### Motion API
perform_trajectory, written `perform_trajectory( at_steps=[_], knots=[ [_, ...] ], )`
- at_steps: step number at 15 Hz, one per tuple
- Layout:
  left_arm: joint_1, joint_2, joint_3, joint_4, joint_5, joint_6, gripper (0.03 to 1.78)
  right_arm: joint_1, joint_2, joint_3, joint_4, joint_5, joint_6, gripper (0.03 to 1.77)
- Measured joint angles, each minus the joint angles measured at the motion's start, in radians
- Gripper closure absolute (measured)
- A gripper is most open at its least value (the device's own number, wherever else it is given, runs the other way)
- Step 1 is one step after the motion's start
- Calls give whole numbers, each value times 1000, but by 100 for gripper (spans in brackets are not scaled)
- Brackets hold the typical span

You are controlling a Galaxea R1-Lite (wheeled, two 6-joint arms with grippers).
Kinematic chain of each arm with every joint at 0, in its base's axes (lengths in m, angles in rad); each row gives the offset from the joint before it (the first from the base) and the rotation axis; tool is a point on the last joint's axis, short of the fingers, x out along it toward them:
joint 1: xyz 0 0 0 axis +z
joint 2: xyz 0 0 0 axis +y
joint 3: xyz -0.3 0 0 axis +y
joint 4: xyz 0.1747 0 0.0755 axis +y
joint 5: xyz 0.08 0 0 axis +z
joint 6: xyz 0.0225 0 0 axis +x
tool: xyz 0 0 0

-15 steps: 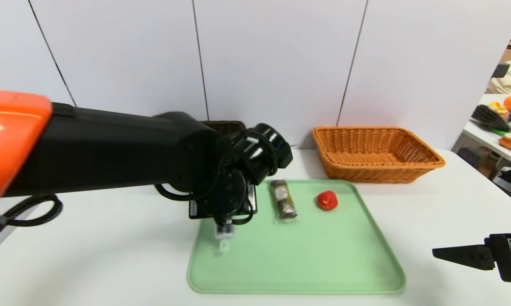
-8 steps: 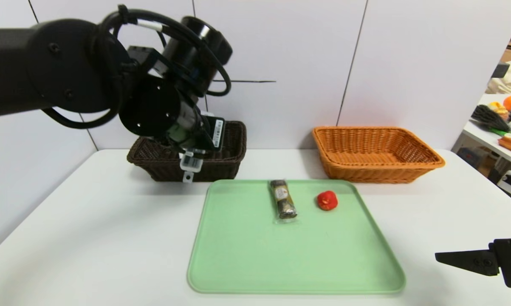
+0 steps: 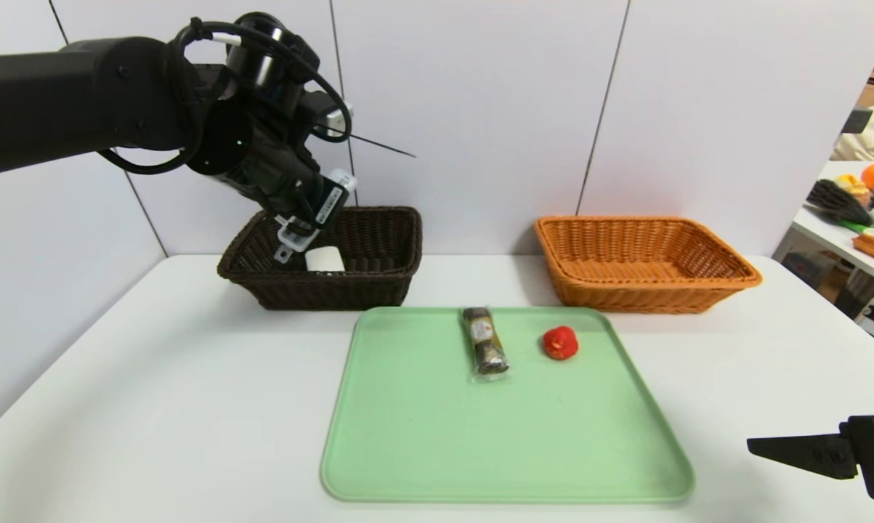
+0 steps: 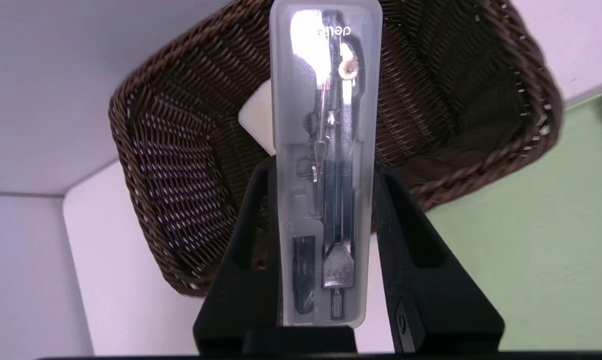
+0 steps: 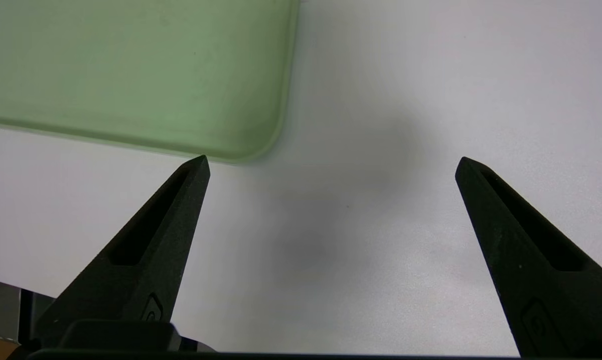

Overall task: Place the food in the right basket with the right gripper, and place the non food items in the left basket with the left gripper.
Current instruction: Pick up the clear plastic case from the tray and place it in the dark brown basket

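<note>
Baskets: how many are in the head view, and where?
2. The dark basket stands on the table beyond the tray's left side, below the left end effector; the orange basket stands beyond its right side.

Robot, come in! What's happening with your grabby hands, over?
Left tool clamped on clear plastic compass case, above dark brown wicker basket. Right tool open, empty, over white table. Nothing visibly blocking.
</note>
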Motion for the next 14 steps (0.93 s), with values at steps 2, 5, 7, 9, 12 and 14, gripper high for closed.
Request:
perform_trajectory(
  at_steps=[2,5,7,9,12,14],
  knots=[
    [45,34,-1,-39,-71,133,126,0,0,4,-2,1,0,10],
    [86,87,-6,-102,-144,297,126,0,0,11,-3,1,-1,10],
    [91,120,-13,-131,-145,409,126,0,4,14,-4,2,-2,10],
    [97,156,-14,-159,-138,499,126,0,8,16,-3,2,-2,10],
    [98,199,-14,-203,-120,564,126,0,13,27,-5,1,-2,10],
    [99,220,-14,-233,-112,569,126,0,16,31,-5,1,-2,10]
  ],
)
